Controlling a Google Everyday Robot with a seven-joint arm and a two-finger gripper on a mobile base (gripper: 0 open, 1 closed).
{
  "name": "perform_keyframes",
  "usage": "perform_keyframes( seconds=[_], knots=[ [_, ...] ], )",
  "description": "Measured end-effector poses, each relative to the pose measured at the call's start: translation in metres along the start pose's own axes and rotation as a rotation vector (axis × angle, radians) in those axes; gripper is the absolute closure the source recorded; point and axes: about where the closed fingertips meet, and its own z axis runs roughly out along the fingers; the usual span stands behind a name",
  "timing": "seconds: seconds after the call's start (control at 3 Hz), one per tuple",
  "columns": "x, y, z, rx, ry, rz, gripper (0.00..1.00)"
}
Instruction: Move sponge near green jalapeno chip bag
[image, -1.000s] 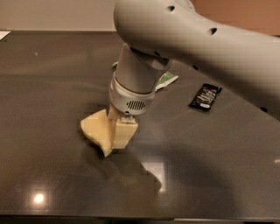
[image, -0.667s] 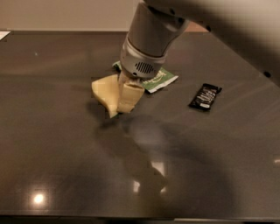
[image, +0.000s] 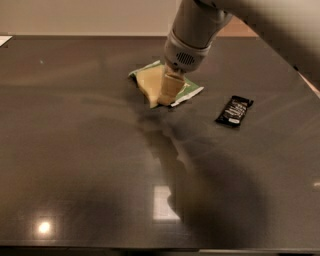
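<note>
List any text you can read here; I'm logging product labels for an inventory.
No text is readable.
Small black packet: white print, too blurred to read.
Crinkled green chip bag: nothing legible; it is mostly hidden behind the pale yellow foam sponge held by the gripper.

The pale yellow sponge (image: 151, 84) is being pinched, tilted, by the claw (image: 169, 92) at the far middle of the bench (image: 75, 150). It is overlapping the flat, crinkled green jalapeno chip bag (image: 189, 91), whose green-and-white edges are showing on either side.
</note>
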Motion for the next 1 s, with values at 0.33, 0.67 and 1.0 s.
perform_keyframes(
  seconds=[0.33,0.67,1.0],
  knots=[
    [0.074,-0.062,0.038,0.048,0.130,0.116,0.48],
    [0.046,-0.038,0.026,0.025,0.084,0.069,0.00],
    [0.028,-0.023,0.017,0.014,0.052,0.041,0.00]
  ],
)
